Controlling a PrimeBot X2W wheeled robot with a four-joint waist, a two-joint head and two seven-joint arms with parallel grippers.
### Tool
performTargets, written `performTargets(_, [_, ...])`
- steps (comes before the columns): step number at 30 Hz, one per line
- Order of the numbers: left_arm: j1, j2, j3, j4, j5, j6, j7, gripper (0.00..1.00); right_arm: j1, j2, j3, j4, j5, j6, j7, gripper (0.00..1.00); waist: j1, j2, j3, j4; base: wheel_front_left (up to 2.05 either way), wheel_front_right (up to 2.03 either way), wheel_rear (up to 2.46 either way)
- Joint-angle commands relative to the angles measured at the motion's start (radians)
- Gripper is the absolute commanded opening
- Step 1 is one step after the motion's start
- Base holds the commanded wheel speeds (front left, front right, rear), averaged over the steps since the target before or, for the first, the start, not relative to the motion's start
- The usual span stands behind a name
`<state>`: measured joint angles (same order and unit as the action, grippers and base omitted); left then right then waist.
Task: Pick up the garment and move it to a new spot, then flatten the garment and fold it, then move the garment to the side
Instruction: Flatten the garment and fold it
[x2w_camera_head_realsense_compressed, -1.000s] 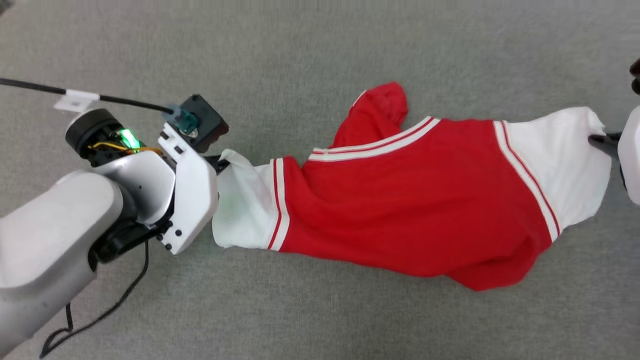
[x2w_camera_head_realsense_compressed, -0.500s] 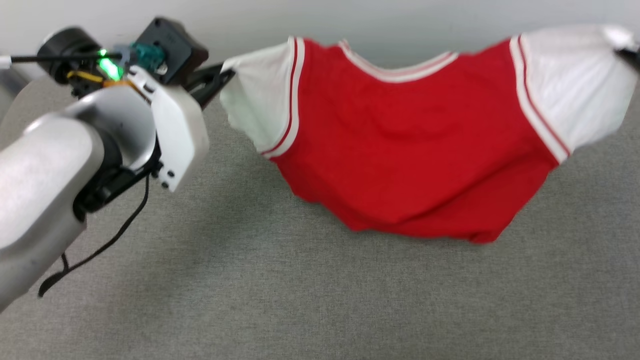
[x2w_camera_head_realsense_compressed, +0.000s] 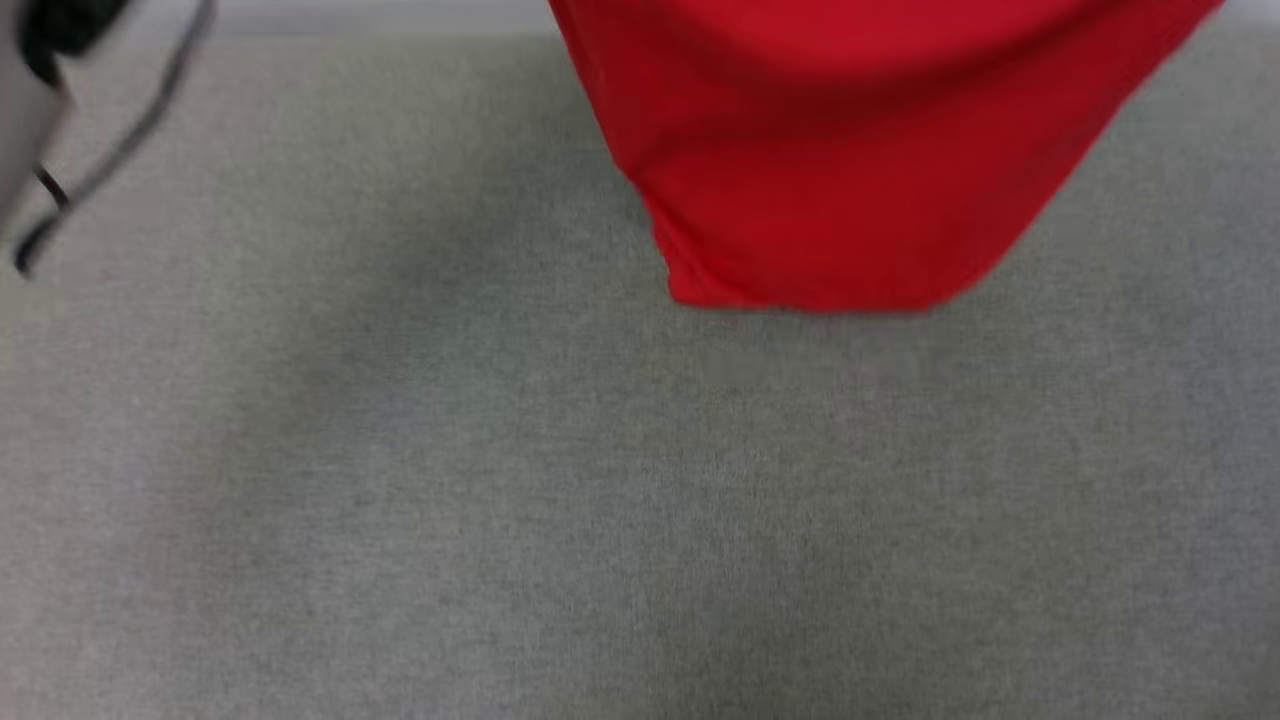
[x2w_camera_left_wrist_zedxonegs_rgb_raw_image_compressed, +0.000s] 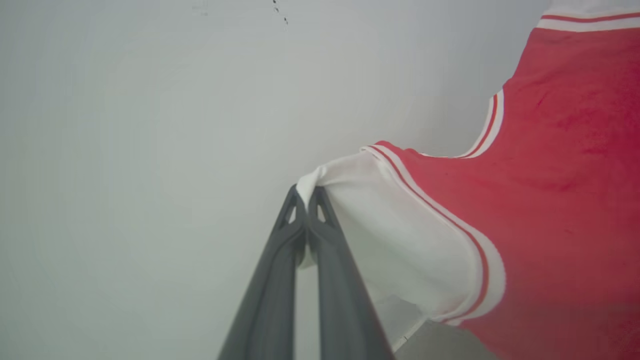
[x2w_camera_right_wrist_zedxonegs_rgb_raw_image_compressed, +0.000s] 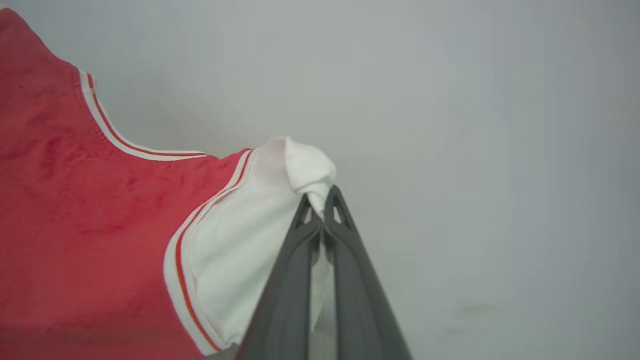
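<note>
Grey fabric surface (x2w_camera_head_realsense_compressed: 400, 520); pale wall (x2w_camera_left_wrist_zedxonegs_rgb_raw_image_compressed: 125, 150); garment (x2w_camera_head_realsense_compressed: 840, 150) hanging.

Red garment (x2w_camera_head_realsense_compressed: 850, 150), white striped sleeves (x2w_camera_left_wrist_zedxonegs_rgb_raw_image_compressed: 400, 240)

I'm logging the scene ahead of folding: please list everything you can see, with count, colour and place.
garment: one, red with white sleeves, hanging over the surface, held up by both sleeve tips.
surface: one, grey, beneath the garment.
wall: one, pale grey, behind the garment.
cable: one, black, upper left of the head view.
left gripper: one, dark grey, shut on one sleeve tip.
right gripper: one, dark grey, shut on the other.
</note>
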<state>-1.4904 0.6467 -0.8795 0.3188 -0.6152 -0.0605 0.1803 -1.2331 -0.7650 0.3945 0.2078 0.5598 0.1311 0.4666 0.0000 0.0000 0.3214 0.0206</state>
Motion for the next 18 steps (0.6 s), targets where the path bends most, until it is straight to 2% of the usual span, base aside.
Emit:
performTargets(1, [-0.05, -0.013, 0.015, 0.03, 0.017, 0.008, -0.024, 0.0, -0.057, 0.022, -0.002, 0.023, -0.029, -0.001, -0.015, 0.0, 0.0, 0.0, 0.066, -0.011, 0.0, 0.0, 0.0])
performTargets(9, [-0.315, -0.073, 0.065, 0.189, 0.095, 0.015, -0.114, 0.0, -0.371, 0.116, -0.011, 0.178, -0.218, -0.001, -0.124, 0.0, 0.0, 0.0, 0.191, -0.022, 0.0, 0.0, 0.0])
performTargets(18, [-0.501, -0.114, 0.102, 0.329, 0.105, 0.005, -0.173, 0.0, -0.593, 0.199, -0.008, 0.352, -0.316, -0.001, -0.224, 0.0, 0.0, 0.0, 0.236, -0.014, 0.0, 0.0, 0.0])
